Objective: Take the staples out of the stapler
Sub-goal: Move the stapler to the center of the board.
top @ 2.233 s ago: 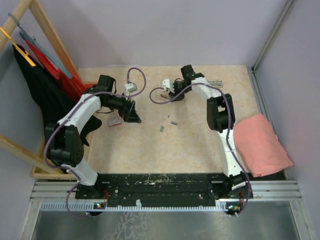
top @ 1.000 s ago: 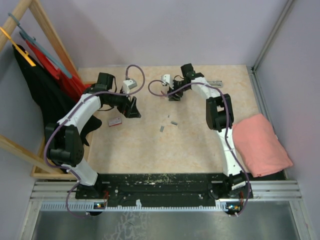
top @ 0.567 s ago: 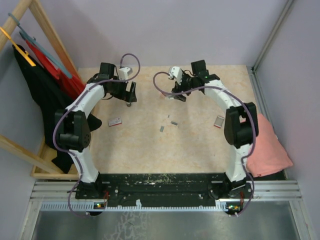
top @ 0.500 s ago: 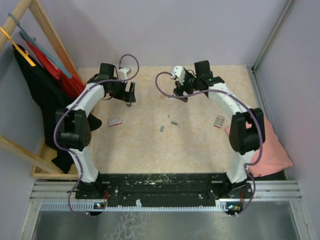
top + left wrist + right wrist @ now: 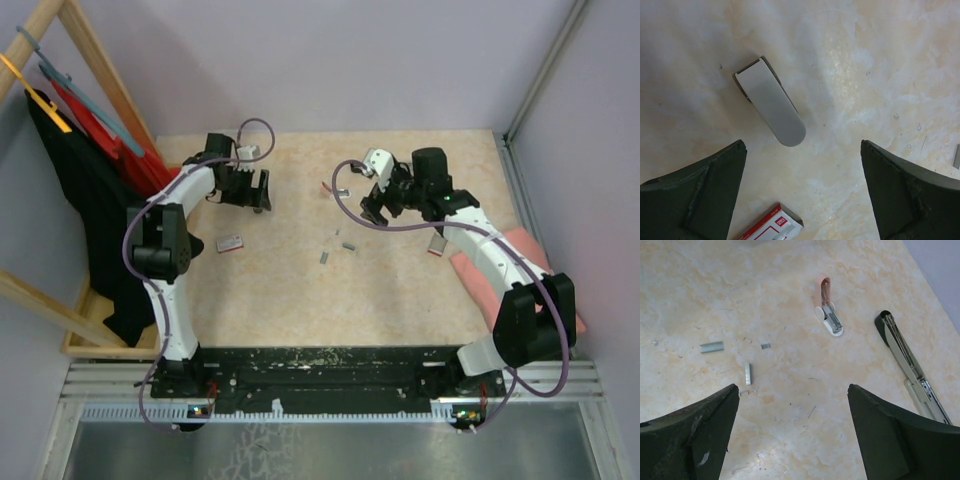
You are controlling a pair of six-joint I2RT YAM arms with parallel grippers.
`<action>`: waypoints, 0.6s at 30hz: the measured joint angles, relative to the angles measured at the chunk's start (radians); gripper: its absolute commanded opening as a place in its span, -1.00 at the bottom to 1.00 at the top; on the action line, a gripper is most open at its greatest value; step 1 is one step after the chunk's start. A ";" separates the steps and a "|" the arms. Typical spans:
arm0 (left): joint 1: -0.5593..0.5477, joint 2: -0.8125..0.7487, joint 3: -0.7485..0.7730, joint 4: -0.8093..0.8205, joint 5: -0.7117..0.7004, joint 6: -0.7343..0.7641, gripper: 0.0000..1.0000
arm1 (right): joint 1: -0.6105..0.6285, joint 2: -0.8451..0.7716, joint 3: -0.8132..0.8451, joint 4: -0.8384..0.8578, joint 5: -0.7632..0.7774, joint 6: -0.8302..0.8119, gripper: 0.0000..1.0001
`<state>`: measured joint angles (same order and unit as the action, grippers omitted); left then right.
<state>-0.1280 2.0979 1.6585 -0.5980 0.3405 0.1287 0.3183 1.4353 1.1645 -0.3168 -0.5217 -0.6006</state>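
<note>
Right wrist view showed the right gripper (image 5: 791, 388) spread wide and empty; loose staples (image 5: 712, 346) lay ahead to its left, the small stapler (image 5: 829, 315) beyond, pointing away. The left gripper (image 5: 803, 143), also wide, stood farther off.
</note>
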 measured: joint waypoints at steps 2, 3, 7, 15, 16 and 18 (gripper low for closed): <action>0.000 0.010 0.000 -0.004 0.013 -0.006 0.99 | 0.000 0.000 -0.006 0.001 -0.005 0.013 0.80; 0.000 0.013 0.000 -0.006 0.023 -0.010 0.99 | 0.000 0.000 -0.006 0.000 -0.011 0.022 0.81; 0.000 0.023 0.000 -0.007 0.073 -0.030 0.99 | 0.000 0.000 -0.006 0.008 -0.026 0.037 0.82; -0.006 0.034 0.000 -0.003 0.149 -0.065 0.99 | 0.000 0.000 -0.043 0.019 -0.026 0.036 0.84; -0.008 0.036 0.000 -0.002 0.154 -0.069 0.99 | 0.000 0.000 -0.044 0.019 -0.027 0.036 0.84; -0.014 0.043 0.000 0.001 0.163 -0.077 0.99 | 0.000 0.000 -0.044 0.021 -0.029 0.036 0.85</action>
<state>-0.1421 2.1410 1.6581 -0.5972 0.5034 0.0521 0.3183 1.4353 1.1206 -0.2958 -0.5503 -0.5644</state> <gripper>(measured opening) 0.995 0.918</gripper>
